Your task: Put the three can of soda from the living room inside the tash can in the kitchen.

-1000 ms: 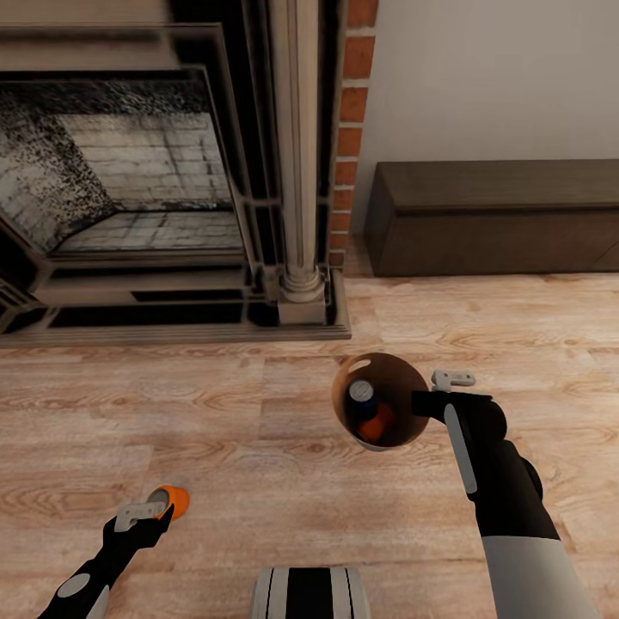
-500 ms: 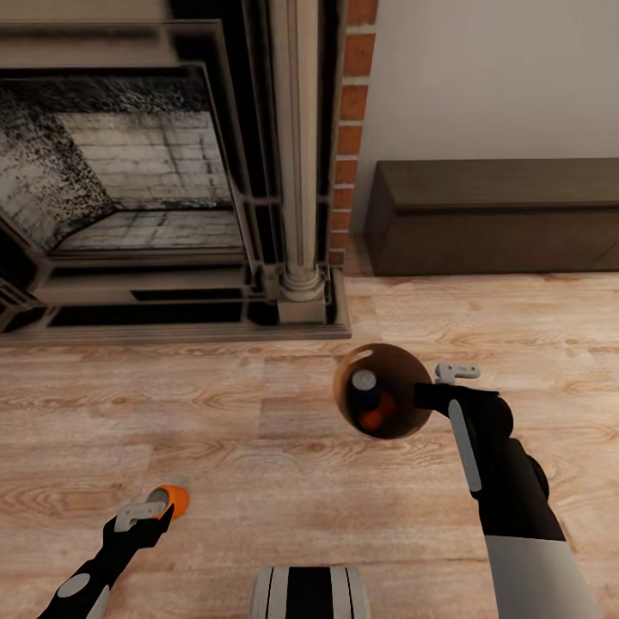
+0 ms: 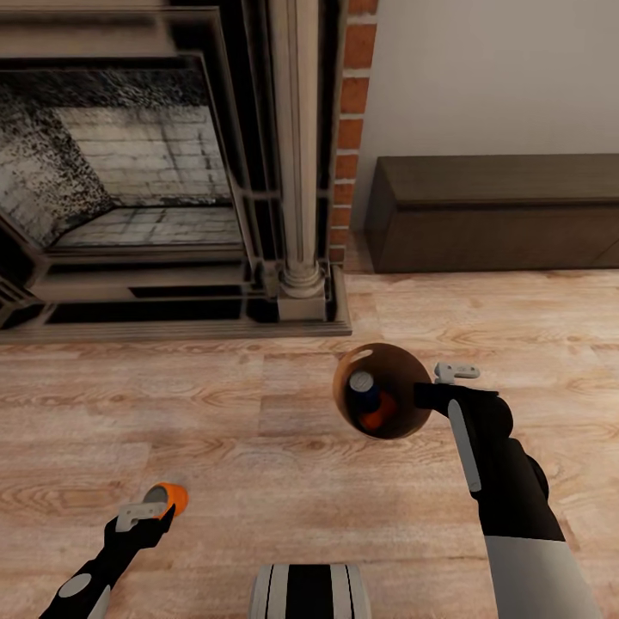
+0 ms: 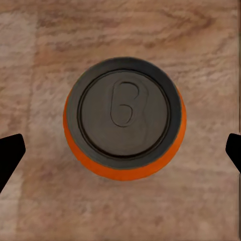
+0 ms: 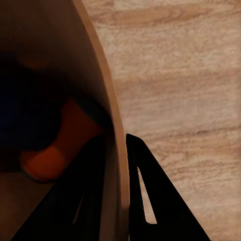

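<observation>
One can left on the floor; the bin hangs from your right hand.

Your left hand (image 4: 120, 150) is spread around the upright orange can (image 4: 124, 118), at 7 o'clock on the wood floor (image 3: 258, 447). It looks light, rigid and slick: pinch mid-body. Your right hand (image 5: 118, 165) pinches the tash can (image 3: 383, 391) by its thin rim, two cans inside.

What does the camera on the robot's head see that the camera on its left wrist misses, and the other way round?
Head view: the brick fireplace, a dark low cabinet, and the right gripper clamped on the rim of the trash bin, with a blue can and an orange can inside.
Left wrist view: the pull tab on the third can's top.
Both: that orange can on the wood floor, between the left gripper fingers.
</observation>
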Motion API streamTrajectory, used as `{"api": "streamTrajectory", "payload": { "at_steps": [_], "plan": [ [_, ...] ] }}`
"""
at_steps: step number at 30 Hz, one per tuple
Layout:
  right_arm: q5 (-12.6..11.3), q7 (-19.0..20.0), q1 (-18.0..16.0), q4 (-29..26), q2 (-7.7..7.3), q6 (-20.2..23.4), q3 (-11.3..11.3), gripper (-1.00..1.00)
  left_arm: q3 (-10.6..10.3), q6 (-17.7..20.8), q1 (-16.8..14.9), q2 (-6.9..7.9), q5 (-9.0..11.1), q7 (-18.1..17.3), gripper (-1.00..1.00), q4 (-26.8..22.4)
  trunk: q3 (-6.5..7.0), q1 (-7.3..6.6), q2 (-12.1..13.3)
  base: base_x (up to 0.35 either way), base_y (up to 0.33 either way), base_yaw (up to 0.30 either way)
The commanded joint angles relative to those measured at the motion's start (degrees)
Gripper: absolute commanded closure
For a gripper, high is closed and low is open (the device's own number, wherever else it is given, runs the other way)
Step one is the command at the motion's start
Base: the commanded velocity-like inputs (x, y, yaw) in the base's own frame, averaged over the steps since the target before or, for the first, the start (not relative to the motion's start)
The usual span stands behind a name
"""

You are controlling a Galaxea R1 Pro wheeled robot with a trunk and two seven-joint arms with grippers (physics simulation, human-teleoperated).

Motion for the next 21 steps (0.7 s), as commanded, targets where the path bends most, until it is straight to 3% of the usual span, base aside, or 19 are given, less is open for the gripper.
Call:
{"api": "streamTrajectory", "payload": {
  "at_steps": [1,4,6,21],
  "plan": [
    [-0.7,0.2,0.0,0.0,0.01,0.0,0.0,1.00,-0.8,0.0,0.0,0.00,0.0,0.0,-1.00,0.0,0.01,-0.01,0.0,0.109,0.000,0.000],
    [-0.7,0.2,0.0,0.0,0.01,-0.1,0.0,1.00,-3.0,0.1,0.0,0.00,-0.1,0.0,-1.00,0.0,0.01,-0.01,0.0,0.158,0.000,0.000],
    [-0.7,0.2,0.0,0.0,0.01,0.0,0.0,1.00,-3.5,0.1,0.0,0.00,-0.2,0.0,-1.00,0.0,0.01,-0.01,0.0,0.077,0.000,0.000],
    [-0.8,0.2,0.0,0.0,0.01,-0.1,0.0,1.00,-3.7,0.1,0.0,0.08,-0.2,0.0,-1.00,-0.1,0.01,-0.01,0.0,0.009,0.000,0.000]
  ]
}}
